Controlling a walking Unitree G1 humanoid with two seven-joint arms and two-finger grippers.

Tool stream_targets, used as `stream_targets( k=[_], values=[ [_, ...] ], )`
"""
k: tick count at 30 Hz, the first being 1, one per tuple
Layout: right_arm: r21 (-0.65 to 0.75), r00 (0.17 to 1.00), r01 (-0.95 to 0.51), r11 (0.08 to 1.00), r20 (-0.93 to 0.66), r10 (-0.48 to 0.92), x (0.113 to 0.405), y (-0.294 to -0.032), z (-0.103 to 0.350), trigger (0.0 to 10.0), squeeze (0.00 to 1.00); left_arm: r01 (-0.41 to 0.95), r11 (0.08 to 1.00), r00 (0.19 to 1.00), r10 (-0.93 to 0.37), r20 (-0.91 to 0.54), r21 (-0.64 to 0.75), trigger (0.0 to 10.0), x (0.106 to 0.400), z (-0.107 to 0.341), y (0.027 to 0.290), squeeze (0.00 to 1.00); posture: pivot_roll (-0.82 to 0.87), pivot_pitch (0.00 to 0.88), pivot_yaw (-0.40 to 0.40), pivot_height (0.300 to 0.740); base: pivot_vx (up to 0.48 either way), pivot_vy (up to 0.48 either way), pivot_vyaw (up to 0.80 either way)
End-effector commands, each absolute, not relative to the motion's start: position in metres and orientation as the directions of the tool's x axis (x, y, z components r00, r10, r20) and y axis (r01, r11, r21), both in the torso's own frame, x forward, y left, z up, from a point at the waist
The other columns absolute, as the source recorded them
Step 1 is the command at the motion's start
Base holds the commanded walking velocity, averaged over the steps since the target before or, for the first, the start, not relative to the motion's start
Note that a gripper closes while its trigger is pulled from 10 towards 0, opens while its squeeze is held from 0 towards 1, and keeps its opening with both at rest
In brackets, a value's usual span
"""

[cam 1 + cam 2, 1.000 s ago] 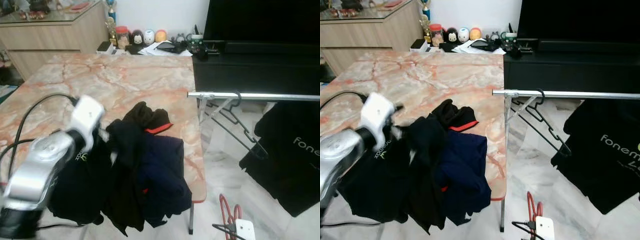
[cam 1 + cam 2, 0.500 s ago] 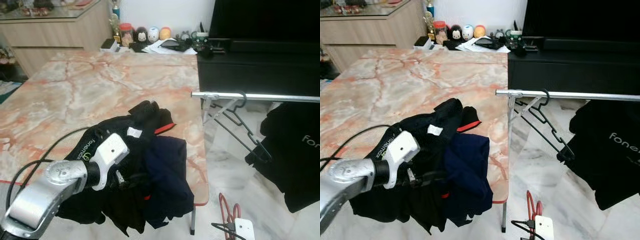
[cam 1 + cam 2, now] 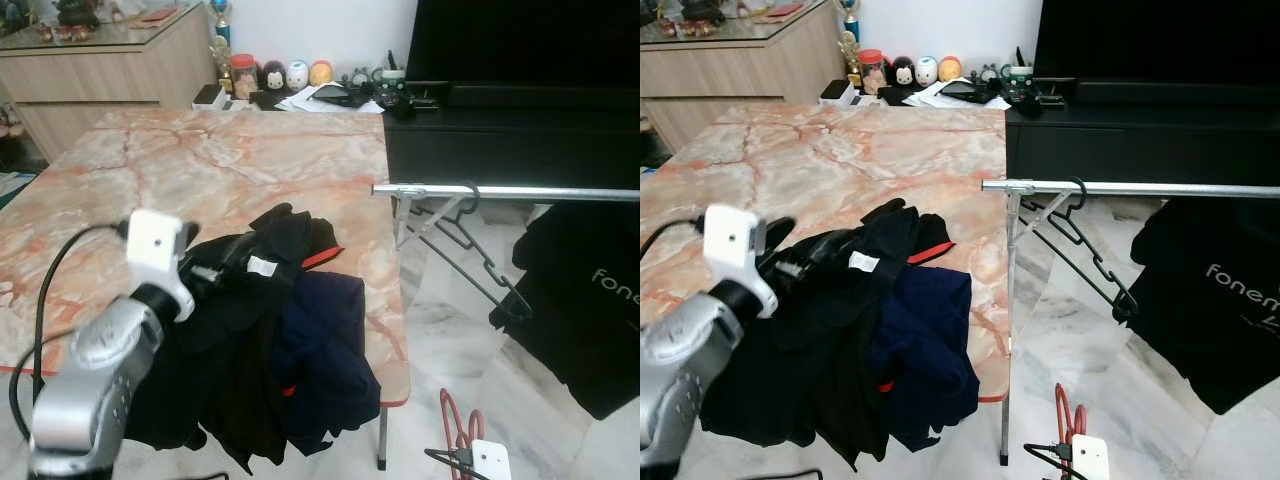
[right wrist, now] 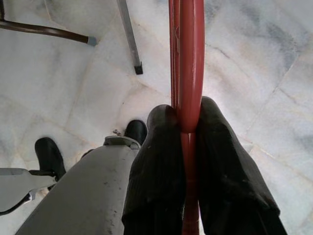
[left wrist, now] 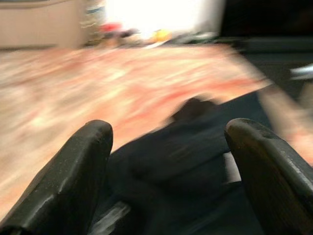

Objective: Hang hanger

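Red plastic marks the hanger (image 4: 186,63), pinched between the two black fingers (image 4: 159,161) of the right gripper (image 4: 186,128), which press together on its stem; beneath it lies pale marble floor (image 4: 58,98), with a thin metal leg (image 4: 128,35) standing close by. From the head cameras the red hanger (image 3: 455,420) shows low at the robot's right, just above the white wrist camera housing (image 3: 489,461) and in front of the table's near right corner. Above and beyond it a silver clothes rail (image 3: 500,192) runs out to the right from beside the table edge, carrying an empty black hanger (image 3: 478,250) that hangs tilted from its hook, and farther right a black T-shirt with pale lettering (image 3: 590,310). The marble-patterned table (image 3: 200,170) bears a heap of dark clothes (image 3: 270,340) — black pieces and a navy one — spilling over its near edge. The left gripper (image 5: 168,161) is raised over the heap with its fingers (image 5: 73,171) spread wide apart, black cloth showing between them, though that view is blurred; the silver left arm (image 3: 95,390) rises from the lower left with a black cable (image 3: 45,290) looping off it. At the far side stand a black TV cabinet (image 3: 510,130), a row of small figurines (image 3: 290,75) and a wooden sideboard (image 3: 100,70).
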State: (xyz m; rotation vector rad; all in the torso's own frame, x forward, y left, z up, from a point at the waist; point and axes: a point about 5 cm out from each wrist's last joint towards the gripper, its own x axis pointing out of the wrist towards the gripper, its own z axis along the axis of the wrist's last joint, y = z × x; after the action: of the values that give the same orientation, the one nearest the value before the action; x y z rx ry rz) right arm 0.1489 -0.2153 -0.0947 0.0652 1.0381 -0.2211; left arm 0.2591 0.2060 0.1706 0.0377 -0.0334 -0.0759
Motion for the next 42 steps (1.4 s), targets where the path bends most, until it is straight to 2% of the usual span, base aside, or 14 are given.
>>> stream_targets(
  k=[1,3,14,35,42],
  values=[
    [-0.05,0.494,0.233,0.971,-0.854,-0.163,0.146,-0.218,-0.095,10.0,0.0,-0.064,0.995,0.997,0.061,0.051,0.072,10.0,0.253,0.164,0.225,0.0,0.0,0.0,0.002,0.74,0.0,0.0,0.0],
    [-0.05,0.496,0.234,0.971,-0.853,-0.164,0.145,-0.218,-0.095,10.0,0.0,-0.104,0.992,0.993,0.099,0.067,0.067,10.0,0.247,0.161,0.229,0.0,-0.01,0.0,-0.003,0.74,0.0,0.0,0.0],
    [-0.055,0.497,0.238,0.97,-0.851,-0.17,0.14,-0.219,-0.096,10.0,0.0,-0.077,0.997,0.991,0.073,0.112,0.025,10.0,0.253,0.156,0.214,0.0,-0.02,0.0,-0.008,0.74,0.0,0.0,0.0],
    [-0.052,0.497,0.239,0.97,-0.851,-0.168,0.14,-0.216,-0.097,10.0,0.0,-0.063,0.998,0.99,0.06,0.129,0.02,10.0,0.256,0.155,0.212,0.0,-0.02,0.0,0.001,0.74,0.0,0.0,0.0],
    [-0.052,0.499,0.237,0.97,-0.85,-0.167,0.14,-0.216,-0.097,10.0,0.0,-0.061,0.998,0.989,0.057,0.133,0.019,10.0,0.256,0.155,0.212,0.0,-0.02,0.0,0.0,0.74,-0.244,0.0,0.0]
  ],
)
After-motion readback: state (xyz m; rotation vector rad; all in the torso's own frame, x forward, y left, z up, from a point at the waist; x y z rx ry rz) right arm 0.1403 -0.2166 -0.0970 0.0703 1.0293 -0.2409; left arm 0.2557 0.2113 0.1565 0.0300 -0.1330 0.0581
